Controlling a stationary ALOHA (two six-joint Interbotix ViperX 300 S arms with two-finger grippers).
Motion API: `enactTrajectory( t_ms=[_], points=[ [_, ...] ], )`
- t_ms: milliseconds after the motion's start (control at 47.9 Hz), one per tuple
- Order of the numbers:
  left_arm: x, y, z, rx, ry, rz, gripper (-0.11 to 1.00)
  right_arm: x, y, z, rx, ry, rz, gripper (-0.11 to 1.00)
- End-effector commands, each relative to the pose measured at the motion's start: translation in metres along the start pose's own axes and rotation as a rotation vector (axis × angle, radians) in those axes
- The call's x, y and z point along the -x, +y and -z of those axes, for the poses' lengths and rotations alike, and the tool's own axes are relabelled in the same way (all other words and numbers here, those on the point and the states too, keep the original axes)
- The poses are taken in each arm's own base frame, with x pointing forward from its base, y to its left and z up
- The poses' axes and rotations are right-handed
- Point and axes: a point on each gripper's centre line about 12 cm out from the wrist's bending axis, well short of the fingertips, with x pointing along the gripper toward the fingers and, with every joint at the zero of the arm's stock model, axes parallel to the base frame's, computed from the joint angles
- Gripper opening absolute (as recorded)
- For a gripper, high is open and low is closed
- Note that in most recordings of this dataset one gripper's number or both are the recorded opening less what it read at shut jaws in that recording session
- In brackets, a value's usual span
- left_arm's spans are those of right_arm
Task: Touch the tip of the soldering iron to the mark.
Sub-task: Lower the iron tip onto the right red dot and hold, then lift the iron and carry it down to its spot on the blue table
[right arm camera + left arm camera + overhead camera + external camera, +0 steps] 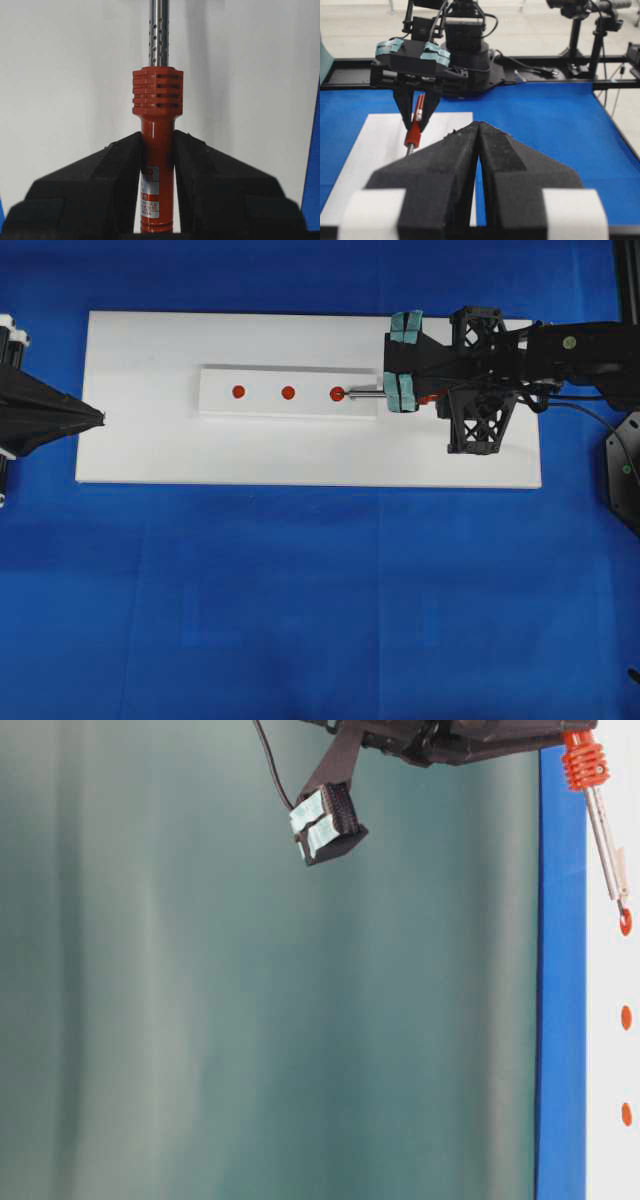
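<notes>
One red dot mark (337, 393), nearest of three on the white strip, lies straight ahead of my right claw (158, 150), clamped on the orange-red ribbed soldering iron (157, 150) whose silver shaft points along the row, tip at that dot.

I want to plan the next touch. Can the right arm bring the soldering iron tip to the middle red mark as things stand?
Probably yes. The right gripper holds the soldering iron with its tip at the nearest mark; the strip up to the middle red mark looks bare.
</notes>
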Motion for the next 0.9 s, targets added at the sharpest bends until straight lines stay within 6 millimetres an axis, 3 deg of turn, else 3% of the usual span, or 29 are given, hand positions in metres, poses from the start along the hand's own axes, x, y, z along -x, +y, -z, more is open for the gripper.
enactTrajectory(
  t_ms=[0,564,710,877],
  points=[
    [-0.002,-0.001,-0.005,-0.001,-0.014,0.003,0.00,0.005,-0.001,-0.004,-0.003,-0.023,0.000,0.06],
    [-0.002,-0.001,-0.006,-0.001,-0.018,0.003,0.00,0.008,-0.002,-0.007,-0.005,-0.024,0.001,0.06],
    [-0.002,-0.001,-0.006,-0.001,-0.018,0.003,0.00,0.025,-0.004,-0.013,-0.013,-0.036,0.008,0.06],
    [-0.002,-0.001,-0.006,-0.001,-0.020,0.003,0.00,0.057,-0.009,-0.023,-0.026,-0.071,0.020,0.06]
  ],
)
